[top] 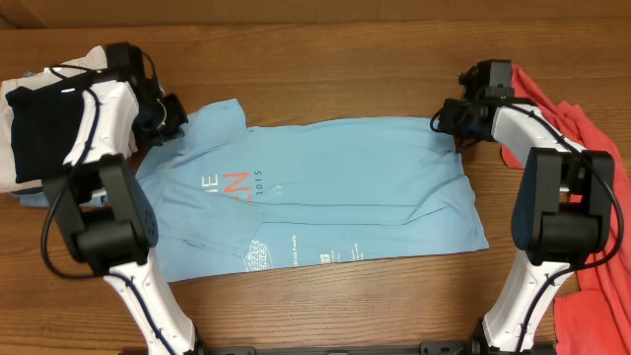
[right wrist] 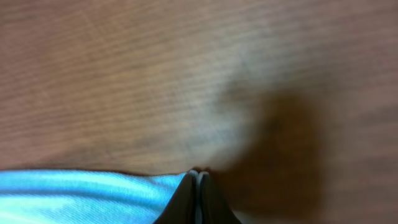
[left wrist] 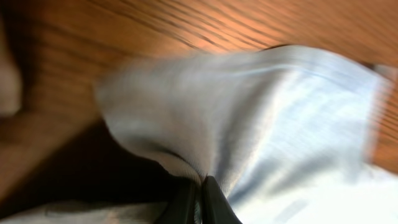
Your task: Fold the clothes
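The T-shirt (top: 345,187), light sky-blue and short-sleeved, lies spread flat across the middle of the wooden table (top: 325,39). Its length runs left to right and a few soft creases cross it.

At the far left edge sits a stack of folded pieces (top: 35,128), black on top of pale ones, partly hidden behind the left arm. Just right of that stack, the left gripper (top: 166,116) is at the shirt's far left corner. In the left wrist view its fingers (left wrist: 211,202) are pressed together with a gathered ridge of blue cloth pinched between them, and the fabric rises from the wood to the tips.

Printed lettering (top: 237,182) in white and red, with "1015" beside it, sits on the shirt's left half. Smaller white print lies nearer the front edge.

At the shirt's far right corner is the right gripper (top: 442,120). The right wrist view shows its jaws closed tight on the very edge of the blue cloth, with bare wood beyond.

Loose coral-red garments (top: 592,138) lie heaped along the right edge of the table, behind and beside the right arm, apart from the shirt.
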Tool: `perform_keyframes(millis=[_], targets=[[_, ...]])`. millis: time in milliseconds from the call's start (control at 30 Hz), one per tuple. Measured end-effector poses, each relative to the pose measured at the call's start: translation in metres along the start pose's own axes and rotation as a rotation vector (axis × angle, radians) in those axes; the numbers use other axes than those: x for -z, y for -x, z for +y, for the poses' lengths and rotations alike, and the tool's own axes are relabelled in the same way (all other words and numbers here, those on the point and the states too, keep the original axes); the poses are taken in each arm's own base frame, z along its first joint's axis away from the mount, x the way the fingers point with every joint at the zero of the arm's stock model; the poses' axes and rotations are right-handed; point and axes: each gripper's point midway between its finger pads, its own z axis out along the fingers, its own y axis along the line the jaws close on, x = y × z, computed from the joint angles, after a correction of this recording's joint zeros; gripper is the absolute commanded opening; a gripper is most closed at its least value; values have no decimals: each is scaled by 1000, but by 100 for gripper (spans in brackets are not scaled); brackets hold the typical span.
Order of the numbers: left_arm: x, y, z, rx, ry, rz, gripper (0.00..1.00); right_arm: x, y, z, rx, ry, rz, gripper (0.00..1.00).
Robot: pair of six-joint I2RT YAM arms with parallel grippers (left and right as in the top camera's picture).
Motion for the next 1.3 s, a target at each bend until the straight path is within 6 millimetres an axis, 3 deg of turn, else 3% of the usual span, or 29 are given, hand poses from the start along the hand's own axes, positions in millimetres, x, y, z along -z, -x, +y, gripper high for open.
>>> perform_keyframes(millis=[200,433,633,767,900,1067,1300], targets=[[49,-17,-7,-2,-14,1,4,29,-7,-7,-12,-78,77,4],[73,-40,-6,-20,-2,54,4,82,-1,-2,-9,-98,65,4],[90,-64,9,-23,82,115,4,114,-32,-6,-21,-140,174,4],[95,-78,24,-12,142,171,4,124,-60,-16,-28,-195,290,4],[101,-89,40,16,188,219,4,130,-77,-21,-30,-227,358,6],[108,-99,58,53,232,264,4,136,-85,-29,-24,-278,395,10],[115,-115,65,67,256,334,4,141,-92,-36,-18,-320,425,10]])
